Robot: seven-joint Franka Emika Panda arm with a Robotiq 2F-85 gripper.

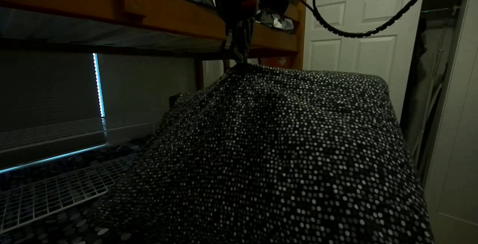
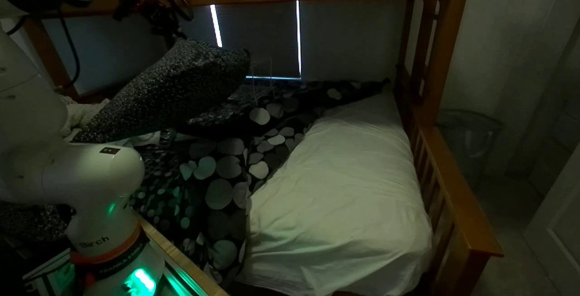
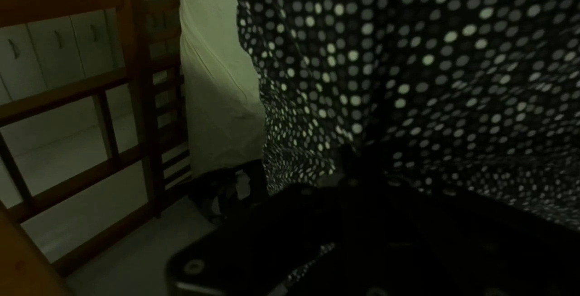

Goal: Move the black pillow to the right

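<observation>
The black pillow point(image 1: 280, 154) with white speckles fills much of an exterior view, its top pulled up to a peak. In an exterior view, the pillow point(image 2: 176, 83) is tilted, with its upper edge raised and its lower corner near the arm's base. It also fills the upper right of the wrist view point(image 3: 430, 60). My gripper point(image 1: 242, 60) is above the pillow with its fingers closed on a pinch of its top edge. The gripper also shows at the peak in an exterior view point(image 2: 176, 35). In the wrist view, the dark fingers point(image 3: 358, 164) meet at gathered fabric; the tips are hidden in shadow.
The cream sheet point(image 2: 340, 173) and blotched black bedspread point(image 2: 222, 151) cover the bed. The upper bunk rail point(image 1: 179, 16) runs close beside the gripper. A white wire rack point(image 1: 56, 188) lies on the bed. A wooden end rail point(image 2: 453, 201) bounds the bed.
</observation>
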